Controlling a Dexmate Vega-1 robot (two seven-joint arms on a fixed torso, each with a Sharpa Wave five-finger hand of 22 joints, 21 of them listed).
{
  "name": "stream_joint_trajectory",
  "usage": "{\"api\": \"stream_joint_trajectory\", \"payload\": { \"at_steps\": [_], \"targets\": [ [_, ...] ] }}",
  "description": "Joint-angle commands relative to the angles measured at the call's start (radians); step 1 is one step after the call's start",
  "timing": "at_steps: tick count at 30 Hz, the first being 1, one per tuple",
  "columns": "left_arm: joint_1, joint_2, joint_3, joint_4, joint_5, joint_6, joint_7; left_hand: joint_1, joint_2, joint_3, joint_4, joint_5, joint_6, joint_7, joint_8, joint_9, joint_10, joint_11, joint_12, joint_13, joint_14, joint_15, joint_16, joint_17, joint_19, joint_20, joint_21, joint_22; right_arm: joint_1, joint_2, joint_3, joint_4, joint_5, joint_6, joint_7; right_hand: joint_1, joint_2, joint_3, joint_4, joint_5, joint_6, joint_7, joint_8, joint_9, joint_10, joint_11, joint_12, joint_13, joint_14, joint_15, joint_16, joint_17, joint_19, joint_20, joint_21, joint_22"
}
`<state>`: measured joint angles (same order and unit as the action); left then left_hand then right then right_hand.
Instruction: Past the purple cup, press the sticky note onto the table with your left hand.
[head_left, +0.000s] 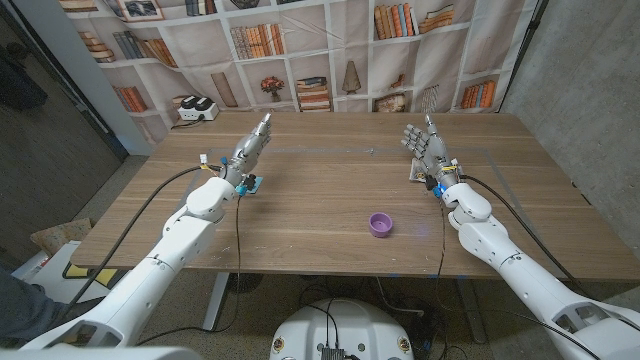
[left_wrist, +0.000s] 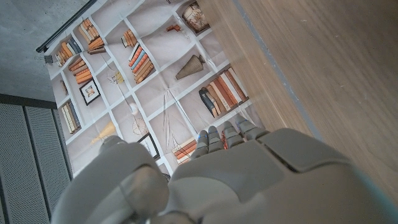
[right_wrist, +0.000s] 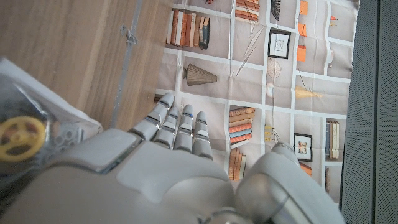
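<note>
The left hand (head_left: 252, 146) hovered over the tabletop (head_left: 320, 205) on the robot's left, fingers straight, holding nothing; the right hand (head_left: 424, 146) stood likewise, fingers apart. The cup (head_left: 380, 224) sat near the front edge. No sticky note was discernible, so it needed locating beyond the cup before pressing palm-down.

A wooden table (head_left: 320, 205) stands before a printed bookshelf backdrop (head_left: 300, 60). On the table at the far left, just beside the backdrop, sits a small white device (head_left: 196, 109) with dark tops.
</note>
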<state>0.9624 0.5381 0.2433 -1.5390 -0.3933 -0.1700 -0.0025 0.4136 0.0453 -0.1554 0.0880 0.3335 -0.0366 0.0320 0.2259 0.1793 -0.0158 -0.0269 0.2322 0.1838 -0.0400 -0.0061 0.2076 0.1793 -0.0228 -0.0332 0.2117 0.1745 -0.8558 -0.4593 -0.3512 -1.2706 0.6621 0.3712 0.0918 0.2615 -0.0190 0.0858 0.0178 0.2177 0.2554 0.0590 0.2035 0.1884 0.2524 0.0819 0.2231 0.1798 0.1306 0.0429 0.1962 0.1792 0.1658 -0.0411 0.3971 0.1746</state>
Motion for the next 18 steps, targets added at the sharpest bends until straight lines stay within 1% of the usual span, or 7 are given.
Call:
{"api": "stream_joint_trajectory", "payload": {
  "at_steps": [1,5,7,8,12,15,18],
  "targets": [
    [0.011,0.015,-0.004,0.038,0.039,-0.113,0.007,0.017,-0.002,-0.004,-0.008,0.0,0.033,0.004,0.009,0.006,0.024,-0.006,0.006,0.002,0.026,-0.007,0.007,0.002,0.032,-0.04,0.015,0.003,-0.005,-0.013,-0.012,-0.032,-0.022,-0.016,-0.015,0.008,0.002,0.004,-0.003,0.002,0.005,0.0,0.003,0.003,0.009,0.002,0.003,0.005,0.01,-0.003,0.001,0.004,0.008,-0.01,-0.004,0.004],
    [0.005,0.012,0.0,0.086,0.047,-0.186,-0.003,0.025,-0.003,-0.009,-0.011,-0.001,0.063,0.002,0.013,0.006,0.06,-0.009,0.013,0.003,0.059,-0.013,0.01,0.002,0.067,-0.04,0.022,0.003,-0.006,-0.018,-0.014,-0.043,-0.027,-0.027,-0.023,0.009,0.002,0.004,-0.003,0.002,0.003,-0.002,0.002,0.003,0.008,0.001,0.003,0.005,0.011,-0.003,0.0,0.004,0.009,-0.011,-0.006,0.004],
    [-0.005,0.009,0.003,0.122,0.046,-0.227,-0.016,0.029,-0.005,-0.011,-0.013,-0.002,0.071,0.0,0.013,0.006,0.072,-0.013,0.014,0.003,0.078,-0.015,0.013,0.002,0.085,-0.043,0.025,0.003,-0.007,-0.02,-0.015,-0.05,-0.028,-0.037,-0.029,0.009,0.003,0.003,-0.003,0.002,0.003,-0.001,0.002,0.003,0.009,0.0,0.002,0.005,0.011,-0.003,0.0,0.004,0.01,-0.01,-0.006,0.004],
    [-0.01,0.006,0.004,0.139,0.045,-0.246,-0.021,0.03,-0.006,-0.013,-0.014,-0.002,0.077,0.0,0.014,0.006,0.078,-0.01,0.014,0.003,0.081,-0.016,0.012,0.002,0.092,-0.043,0.027,0.003,-0.007,-0.021,-0.016,-0.052,-0.029,-0.041,-0.033,0.009,0.003,0.003,-0.004,0.002,0.003,-0.001,0.001,0.003,0.01,0.001,0.003,0.005,0.011,-0.003,0.0,0.004,0.01,-0.01,-0.007,0.004],
    [-0.022,-0.006,0.006,0.196,0.043,-0.321,-0.027,0.035,-0.011,-0.017,-0.017,-0.002,0.096,-0.001,0.017,0.007,0.093,-0.011,0.015,0.003,0.099,-0.016,0.014,0.002,0.111,-0.042,0.029,0.002,-0.008,-0.022,-0.018,-0.059,-0.032,-0.053,-0.044,0.009,0.003,0.003,-0.004,0.001,0.003,-0.002,0.001,0.003,0.009,-0.002,0.002,0.005,0.012,-0.003,0.0,0.004,0.01,-0.01,-0.008,0.004],
    [-0.016,-0.006,0.003,0.207,0.056,-0.356,-0.006,0.037,-0.014,-0.02,-0.019,-0.001,0.107,-0.001,0.018,0.007,0.102,-0.018,0.016,0.003,0.11,-0.018,0.015,0.002,0.119,-0.043,0.03,0.002,-0.008,-0.022,-0.019,-0.061,-0.033,-0.058,-0.049,0.009,0.003,0.003,-0.004,0.001,0.003,-0.002,0.001,0.003,0.01,0.0,0.002,0.005,0.012,-0.003,0.0,0.004,0.011,-0.01,-0.009,0.004],
    [0.0,0.007,-0.001,0.195,0.105,-0.371,0.053,0.04,-0.016,-0.022,-0.02,-0.001,0.116,-0.003,0.02,0.007,0.112,-0.018,0.018,0.003,0.116,-0.018,0.015,0.002,0.127,-0.044,0.031,0.002,-0.006,-0.02,-0.021,-0.062,-0.036,-0.062,-0.055,0.01,0.004,0.003,-0.004,0.001,0.004,-0.001,0.001,0.003,0.011,0.0,0.002,0.005,0.013,-0.003,0.0,0.004,0.011,-0.01,-0.01,0.004]
  ]
}}
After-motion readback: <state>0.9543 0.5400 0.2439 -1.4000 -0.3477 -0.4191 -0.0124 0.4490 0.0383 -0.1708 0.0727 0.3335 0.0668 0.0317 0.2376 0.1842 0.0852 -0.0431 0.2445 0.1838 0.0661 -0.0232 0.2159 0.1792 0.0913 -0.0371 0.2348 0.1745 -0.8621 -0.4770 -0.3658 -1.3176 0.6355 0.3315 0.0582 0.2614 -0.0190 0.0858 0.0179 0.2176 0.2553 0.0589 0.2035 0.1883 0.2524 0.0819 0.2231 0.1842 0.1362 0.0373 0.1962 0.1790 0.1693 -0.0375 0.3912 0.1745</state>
